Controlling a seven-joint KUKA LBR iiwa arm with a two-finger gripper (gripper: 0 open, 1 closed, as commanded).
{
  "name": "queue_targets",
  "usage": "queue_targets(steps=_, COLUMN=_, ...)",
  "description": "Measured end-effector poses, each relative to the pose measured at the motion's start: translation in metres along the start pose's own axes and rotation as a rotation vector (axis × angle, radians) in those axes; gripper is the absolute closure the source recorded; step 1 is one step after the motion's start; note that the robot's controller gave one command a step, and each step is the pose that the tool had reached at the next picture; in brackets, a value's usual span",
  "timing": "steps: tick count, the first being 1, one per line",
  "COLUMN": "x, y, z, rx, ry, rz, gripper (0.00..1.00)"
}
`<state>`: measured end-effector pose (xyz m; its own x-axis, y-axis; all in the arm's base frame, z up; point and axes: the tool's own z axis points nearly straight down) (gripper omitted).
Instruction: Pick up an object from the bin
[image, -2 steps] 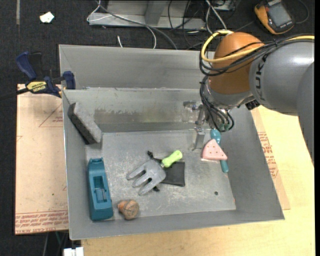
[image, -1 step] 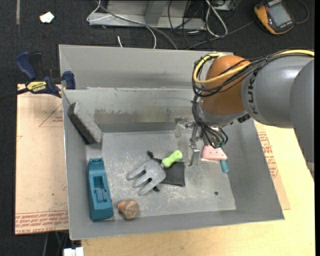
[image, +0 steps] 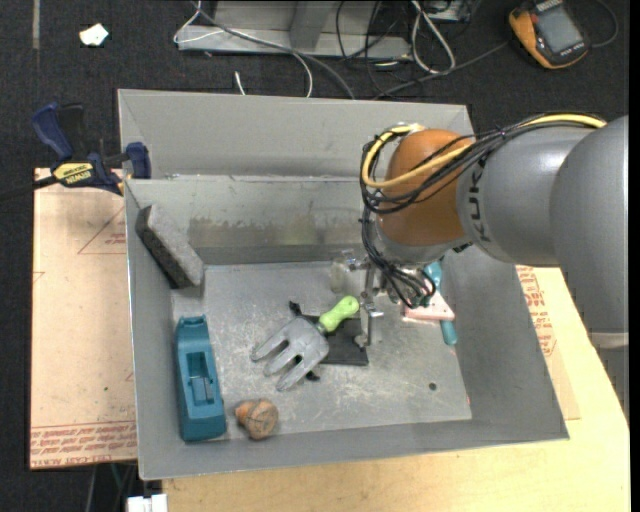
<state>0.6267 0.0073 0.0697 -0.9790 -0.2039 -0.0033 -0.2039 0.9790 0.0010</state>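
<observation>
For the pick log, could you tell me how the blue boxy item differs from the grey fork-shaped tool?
The blue boxy item is one blue block with a recessed slot; the fork-shaped tool is grey with splayed prongs and a green handle. The blue item lies along the left side of the bin; the tool slants across the middle. The tool's handle ends beside the gripper; the blue item lies far from it. The blue item lies flat on the floor; the tool lies over a black object.
</observation>
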Motion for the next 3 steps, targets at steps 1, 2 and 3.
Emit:
queue_targets(steps=1, x=0.008, y=-0.004, z=-0.002, rx=-0.001, ry=0.005, rz=-0.061, gripper=1.0)
queue_targets(steps=2, x=0.008, y=-0.004, z=-0.002, rx=-0.001, ry=0.005, rz=-0.061, gripper=1.0)
queue_targets(steps=3, x=0.008, y=-0.005, z=-0.069, rx=-0.002, ry=0.007, rz=-0.055, gripper=1.0)
